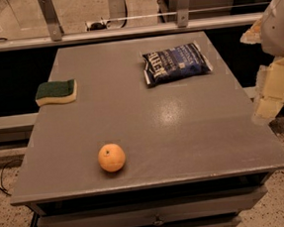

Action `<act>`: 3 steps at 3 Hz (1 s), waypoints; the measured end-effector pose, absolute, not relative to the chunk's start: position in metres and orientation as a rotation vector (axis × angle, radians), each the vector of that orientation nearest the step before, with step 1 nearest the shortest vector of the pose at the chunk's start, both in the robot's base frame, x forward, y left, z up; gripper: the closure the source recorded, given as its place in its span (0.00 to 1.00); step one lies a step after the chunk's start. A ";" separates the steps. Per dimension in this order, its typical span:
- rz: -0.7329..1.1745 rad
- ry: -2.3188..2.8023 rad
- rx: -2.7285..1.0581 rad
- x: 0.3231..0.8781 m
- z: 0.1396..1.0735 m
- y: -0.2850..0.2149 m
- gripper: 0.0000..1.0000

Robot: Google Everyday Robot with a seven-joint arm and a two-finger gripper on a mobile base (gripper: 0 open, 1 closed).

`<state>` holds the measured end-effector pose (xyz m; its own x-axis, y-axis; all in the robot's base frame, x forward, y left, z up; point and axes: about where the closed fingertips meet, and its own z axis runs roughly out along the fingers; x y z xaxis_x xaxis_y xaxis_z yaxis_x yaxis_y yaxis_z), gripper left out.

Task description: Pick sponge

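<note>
The sponge (56, 92) lies flat at the table's left edge, pale yellow foam with a dark green scouring layer on top. My gripper (267, 103) hangs from the white arm at the far right of the view, beside the table's right edge. It is far from the sponge, across the whole width of the table, and nothing shows in it.
A grey table (183, 131) with a drawer below holds an orange (111, 157) near the front left and a dark blue snack bag (175, 63) at the back right. A glass railing (125, 30) runs behind the table. Cables lie on the floor at left.
</note>
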<state>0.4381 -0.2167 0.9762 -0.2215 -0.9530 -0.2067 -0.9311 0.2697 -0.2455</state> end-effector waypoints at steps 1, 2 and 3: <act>-0.099 2.232 -1.725 0.438 0.976 -0.217 0.00; -0.062 2.196 -1.725 0.455 0.970 -0.199 0.00; 0.058 2.079 -1.750 0.510 0.949 -0.133 0.00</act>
<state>0.5098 -0.1328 0.9488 -0.1193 -0.9325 -0.3410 -0.9502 0.2068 -0.2333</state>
